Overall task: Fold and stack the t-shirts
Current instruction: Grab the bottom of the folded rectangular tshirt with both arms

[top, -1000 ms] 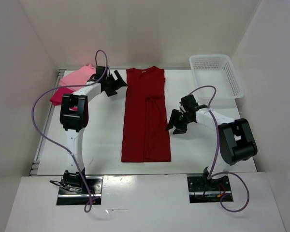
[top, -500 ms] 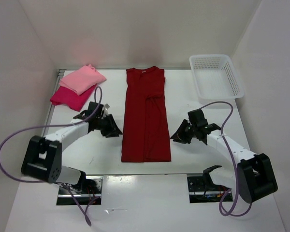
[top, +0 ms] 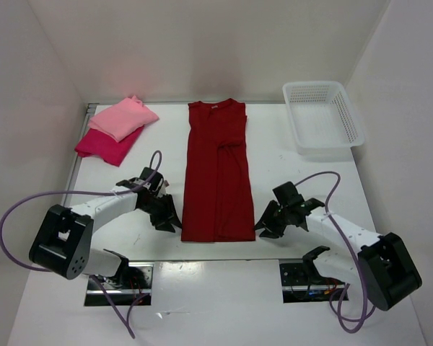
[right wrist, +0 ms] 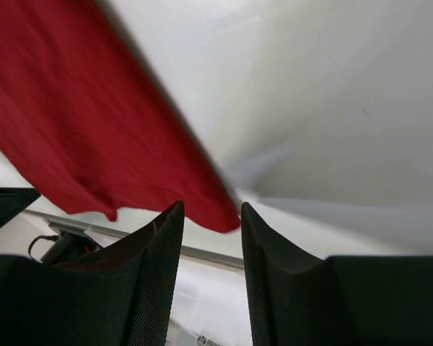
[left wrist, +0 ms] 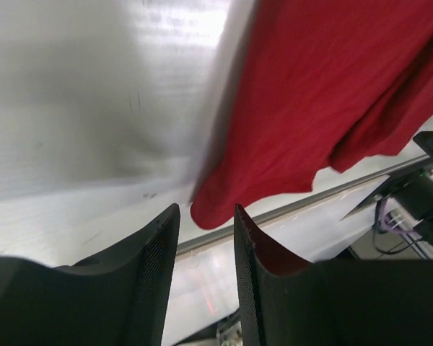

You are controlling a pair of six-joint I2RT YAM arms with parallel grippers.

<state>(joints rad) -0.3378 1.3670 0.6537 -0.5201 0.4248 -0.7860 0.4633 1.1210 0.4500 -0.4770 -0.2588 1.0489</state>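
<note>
A red t-shirt [top: 216, 173], folded into a long strip, lies down the middle of the table, collar at the far end. My left gripper [top: 170, 220] sits low by its near left hem corner; in the left wrist view the gripper [left wrist: 206, 216] is open, with the shirt's corner [left wrist: 211, 209] just past its tips and nothing between them. My right gripper [top: 264, 225] is at the near right hem corner. It is open too [right wrist: 209, 213], and the cloth [right wrist: 58, 108] ends just beyond its fingertips. A folded light pink t-shirt [top: 123, 117] rests on a folded magenta one [top: 101, 146] at the back left.
A white mesh basket [top: 353, 122] stands at the back right. The table's near edge [left wrist: 310, 202] runs just beyond the shirt's hem, with the arm bases behind it. White walls close in the left, right and far sides.
Both arms swung from the shirt's far and middle parts down to its near hem corners. Both grippers narrowed, then widened a little.
</note>
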